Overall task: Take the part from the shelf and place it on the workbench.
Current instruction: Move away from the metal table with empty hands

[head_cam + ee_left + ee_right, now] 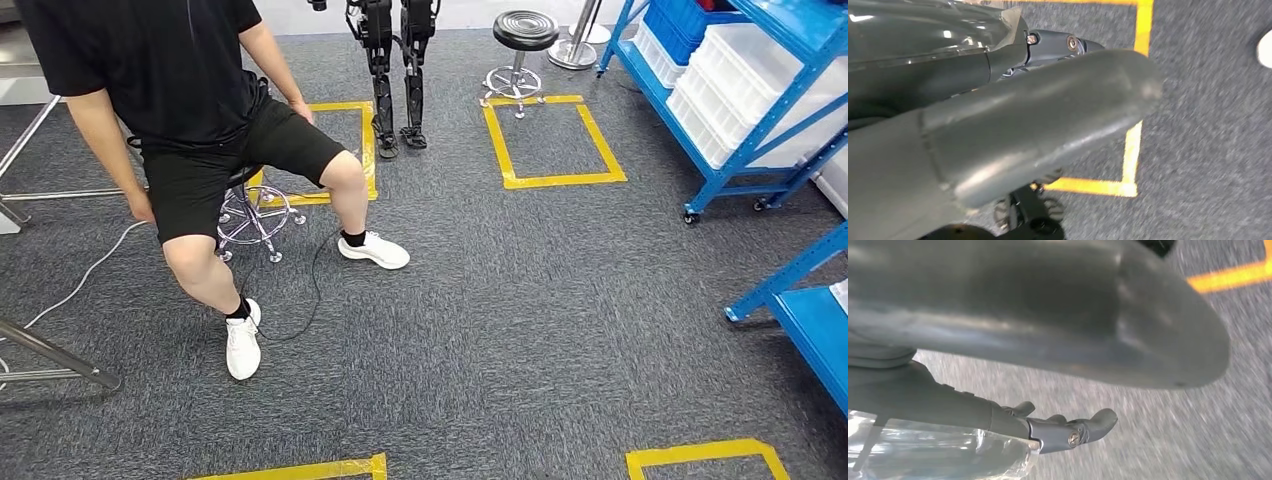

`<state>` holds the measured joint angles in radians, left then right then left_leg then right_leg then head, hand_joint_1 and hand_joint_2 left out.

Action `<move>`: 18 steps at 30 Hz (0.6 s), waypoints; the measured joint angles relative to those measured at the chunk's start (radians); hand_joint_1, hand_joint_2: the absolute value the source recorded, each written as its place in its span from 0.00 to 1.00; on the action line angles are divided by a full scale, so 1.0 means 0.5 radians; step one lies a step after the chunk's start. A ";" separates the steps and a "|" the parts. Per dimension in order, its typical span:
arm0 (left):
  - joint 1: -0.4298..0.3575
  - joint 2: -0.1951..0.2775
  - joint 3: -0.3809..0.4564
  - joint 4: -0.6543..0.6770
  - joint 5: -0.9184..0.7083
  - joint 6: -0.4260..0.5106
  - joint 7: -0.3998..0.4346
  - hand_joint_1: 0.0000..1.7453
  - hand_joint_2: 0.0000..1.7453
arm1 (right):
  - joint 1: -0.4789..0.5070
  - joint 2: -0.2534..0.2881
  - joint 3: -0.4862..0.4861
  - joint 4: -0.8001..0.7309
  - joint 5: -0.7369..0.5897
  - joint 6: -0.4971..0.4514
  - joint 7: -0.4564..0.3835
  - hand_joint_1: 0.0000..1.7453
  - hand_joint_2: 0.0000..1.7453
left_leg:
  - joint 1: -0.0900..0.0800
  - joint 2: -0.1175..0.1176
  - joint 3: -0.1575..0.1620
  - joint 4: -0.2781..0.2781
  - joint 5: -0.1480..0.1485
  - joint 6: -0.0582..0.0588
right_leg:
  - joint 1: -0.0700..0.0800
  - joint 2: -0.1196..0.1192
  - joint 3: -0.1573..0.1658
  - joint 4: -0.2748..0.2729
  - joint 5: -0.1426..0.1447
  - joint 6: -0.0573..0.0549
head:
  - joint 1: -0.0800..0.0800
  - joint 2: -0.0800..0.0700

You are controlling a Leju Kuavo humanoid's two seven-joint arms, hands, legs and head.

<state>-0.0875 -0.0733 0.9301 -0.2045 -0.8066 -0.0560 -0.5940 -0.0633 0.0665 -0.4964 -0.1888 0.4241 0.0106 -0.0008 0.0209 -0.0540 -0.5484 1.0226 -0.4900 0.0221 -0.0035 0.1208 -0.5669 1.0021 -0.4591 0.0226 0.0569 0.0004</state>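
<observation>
In the right wrist view my right hand point(1048, 340) hangs over grey carpet. Its thick thumb runs above, and its dark fingers point(1068, 432) lie along a clear, glossy plastic part point(938, 450), with nothing in its grip. In the left wrist view my left hand point(1048, 115) hangs over the carpet with thumb and fingers point(1058, 45) apart and nothing in it. A blue shelf point(740, 150) with white bins point(740, 90) and blue bins point(680, 25) stands at the far right of the head view.
A person point(190, 100) in black sits on a stool at the left, feet out on the carpet. Another robot's legs point(395, 70) and a black stool point(525, 35) stand at the back. A second blue shelf point(810, 320) is near right. Metal table legs point(50, 355) are at the left edge. Yellow tape squares point(555, 180) mark the floor.
</observation>
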 joint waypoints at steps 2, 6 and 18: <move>-0.002 -0.001 -0.002 0.000 -0.025 -0.094 0.115 0.00 0.00 | 0.009 0.006 -0.015 0.001 0.021 0.022 0.024 0.00 0.00 | 0.000 0.046 0.011 -0.025 0.015 0.032 | 0.000 -0.070 -0.044 0.065 -0.035 0.012 | 0.003 0.000; 0.006 0.007 -0.012 0.000 -0.072 -0.168 0.290 0.00 0.00 | -0.007 0.011 -0.022 0.002 0.076 0.033 0.058 0.00 0.00 | -0.010 0.159 0.014 -0.039 0.021 0.055 | -0.015 -0.213 -0.292 0.542 -0.234 0.012 | 0.009 0.000; -0.032 0.004 -0.035 0.000 -0.081 -0.249 0.341 0.00 0.00 | -0.015 0.019 -0.023 0.001 0.120 0.023 0.084 0.00 0.00 | 0.007 0.240 0.033 0.076 -0.114 -0.058 | -0.040 -0.280 0.015 -0.006 0.006 -0.009 | -0.006 0.000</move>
<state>-0.1038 -0.0715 0.9126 -0.2047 -0.8471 -0.1805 -0.4233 -0.0706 0.0761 -0.5081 -0.1884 0.4843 0.0223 0.0412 0.0245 0.0659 -0.5318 1.0605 -0.5468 -0.0071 -0.0236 -0.0189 -0.5593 0.9992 -0.4559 0.0178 0.0537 0.0004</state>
